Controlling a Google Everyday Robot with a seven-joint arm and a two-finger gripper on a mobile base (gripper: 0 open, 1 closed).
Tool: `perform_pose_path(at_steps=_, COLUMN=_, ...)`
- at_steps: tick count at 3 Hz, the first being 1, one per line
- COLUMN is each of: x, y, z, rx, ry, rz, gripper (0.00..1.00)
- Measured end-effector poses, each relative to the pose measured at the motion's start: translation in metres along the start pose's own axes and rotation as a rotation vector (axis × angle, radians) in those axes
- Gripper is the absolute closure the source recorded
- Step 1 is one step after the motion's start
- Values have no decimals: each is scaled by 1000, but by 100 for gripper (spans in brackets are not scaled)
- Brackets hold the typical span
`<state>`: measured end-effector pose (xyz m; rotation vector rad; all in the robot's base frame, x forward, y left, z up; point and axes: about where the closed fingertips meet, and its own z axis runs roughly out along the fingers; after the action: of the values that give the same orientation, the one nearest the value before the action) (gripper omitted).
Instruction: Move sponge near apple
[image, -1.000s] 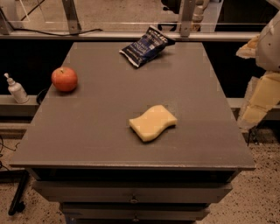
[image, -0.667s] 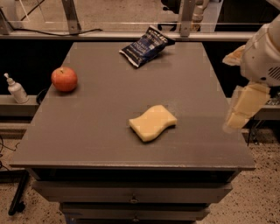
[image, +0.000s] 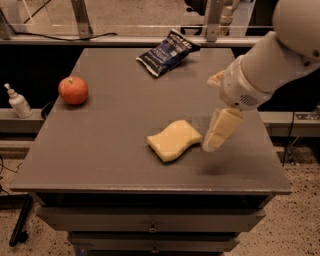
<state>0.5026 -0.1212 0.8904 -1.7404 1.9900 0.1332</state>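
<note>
One grey table (image: 105, 145) is filling most of the view and is bearing both items of the task. The white robot arm (image: 272, 62) is reaching in from the upper right, over the table's right side. At its end the gripper (image: 216, 136) is pointing downward and hanging just beside the right edge of the sponge, close above the tabletop. It is carrying nothing, and whether it is spread or closed cannot be told from this angle. A dark blue snack bag (image: 167, 52) is lying near the far edge, well apart from the rest. The sponge (image: 174, 141) is resting flat, right of centre and toward the front edge. The apple (image: 73, 90) is sitting near the left edge, well apart from the sponge, with bare tabletop between them. A small white pump bottle (image: 19, 102) is standing off the table, on the ledge to the left of the apple.

Step in hand, as a judgement: the gripper is lining up on the sponge and no grasp is yet made, so the task is standing near its beginning. The next move is probably calling for the gripper to centre over the sponge, descend and take hold of the soft pad. It would then carry the sponge leftward and slightly back, stopping short of the apple so the round fruit is not nudged into rolling.
</note>
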Motion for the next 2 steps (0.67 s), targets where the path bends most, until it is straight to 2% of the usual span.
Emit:
perform_pose_path(at_steps=1, x=-15, y=1, z=42, rx=-47, ry=-51, rz=26, gripper=0)
perform_pose_path(at_steps=2, x=-22, y=8, z=66, rx=-85, ry=-75, rz=49, gripper=17)
